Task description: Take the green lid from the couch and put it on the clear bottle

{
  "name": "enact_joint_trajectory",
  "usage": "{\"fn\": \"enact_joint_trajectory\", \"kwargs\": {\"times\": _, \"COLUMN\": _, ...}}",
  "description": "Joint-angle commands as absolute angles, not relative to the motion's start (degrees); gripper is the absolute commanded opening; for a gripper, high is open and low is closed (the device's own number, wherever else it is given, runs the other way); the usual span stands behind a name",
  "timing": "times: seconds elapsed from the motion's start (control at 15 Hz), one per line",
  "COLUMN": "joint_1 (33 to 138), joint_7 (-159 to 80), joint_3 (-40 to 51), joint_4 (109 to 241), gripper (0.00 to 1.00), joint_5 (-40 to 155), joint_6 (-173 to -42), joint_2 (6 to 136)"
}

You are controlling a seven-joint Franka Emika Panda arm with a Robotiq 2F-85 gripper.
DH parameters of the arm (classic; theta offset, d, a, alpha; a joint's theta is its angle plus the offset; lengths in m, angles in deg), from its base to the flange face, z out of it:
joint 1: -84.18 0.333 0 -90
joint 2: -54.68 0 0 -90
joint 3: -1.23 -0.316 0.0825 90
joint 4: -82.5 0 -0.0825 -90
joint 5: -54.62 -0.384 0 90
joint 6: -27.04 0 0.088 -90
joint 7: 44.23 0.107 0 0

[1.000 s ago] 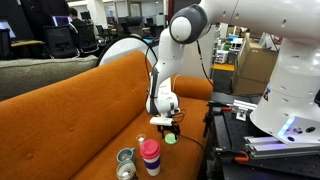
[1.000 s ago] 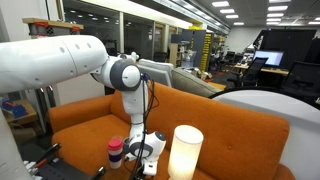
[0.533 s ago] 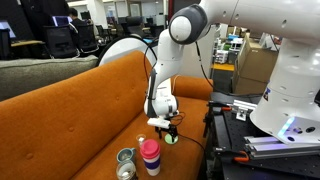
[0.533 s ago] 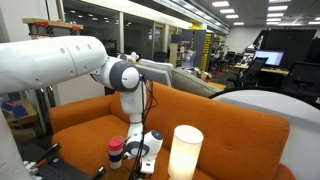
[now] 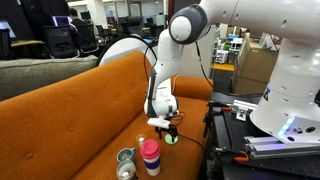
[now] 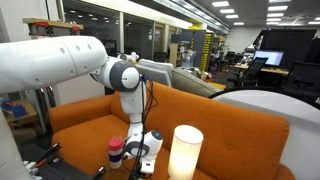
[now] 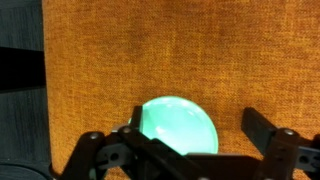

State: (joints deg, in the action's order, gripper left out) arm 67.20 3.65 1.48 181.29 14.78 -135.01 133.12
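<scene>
clear bottle [image 5: 126,156] stands on the couch [image 5: 70,115] | green lid [image 7: 178,125] lies flat on the seat, between my fingers | my gripper [image 7: 188,135] is wide open (nothing held) | I should center, lower, squeeze softly

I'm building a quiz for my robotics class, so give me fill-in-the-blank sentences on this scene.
The green lid lies on the ___ couch. The tool hangs over the lid with its jaws ___. The pink bottle stands ___ than the clear bottle.
Missing words: orange; open; taller.
</scene>
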Motion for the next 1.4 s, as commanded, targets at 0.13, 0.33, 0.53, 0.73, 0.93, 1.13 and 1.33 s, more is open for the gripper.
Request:
{"fn": "enact_joint_trajectory", "kwargs": {"times": 0.13, "joint_1": 68.0, "joint_7": 2.9, "joint_3": 2.1, "joint_4": 180.9, "gripper": 1.00, "joint_5": 13.4, "joint_6": -134.4, "joint_2": 133.3}}
{"fn": "enact_joint_trajectory", "kwargs": {"times": 0.33, "joint_1": 69.2, "joint_7": 3.4, "joint_3": 2.4, "joint_4": 181.6, "gripper": 1.00, "joint_5": 13.2, "joint_6": -135.9, "joint_2": 133.2}}
{"fn": "enact_joint_trajectory", "kwargs": {"times": 0.53, "joint_1": 68.2, "joint_7": 1.2, "joint_3": 1.0, "joint_4": 183.8, "gripper": 1.00, "joint_5": 12.3, "joint_6": -138.3, "joint_2": 132.0}}
{"fn": "enact_joint_trajectory", "kwargs": {"times": 0.73, "joint_1": 66.9, "joint_7": -1.4, "joint_3": -0.5, "joint_4": 186.2, "gripper": 1.00, "joint_5": 10.7, "joint_6": -142.6, "joint_2": 130.9}}
{"fn": "enact_joint_trajectory", "kwargs": {"times": 0.93, "joint_1": 64.5, "joint_7": -5.9, "joint_3": -2.8, "joint_4": 188.7, "gripper": 1.00, "joint_5": 7.9, "joint_6": -147.0, "joint_2": 130.0}}
{"fn": "enact_joint_trajectory", "kwargs": {"times": 1.13, "joint_1": 61.8, "joint_7": -7.8, "joint_3": -4.9, "joint_4": 190.8, "gripper": 1.00, "joint_5": 7.5, "joint_6": -149.8, "joint_2": 129.8}}
{"fn": "enact_joint_trajectory", "kwargs": {"times": 1.33, "joint_1": 60.0, "joint_7": -7.3, "joint_3": -5.8, "joint_4": 190.7, "gripper": 1.00, "joint_5": 7.9, "joint_6": -151.0, "joint_2": 130.9}}
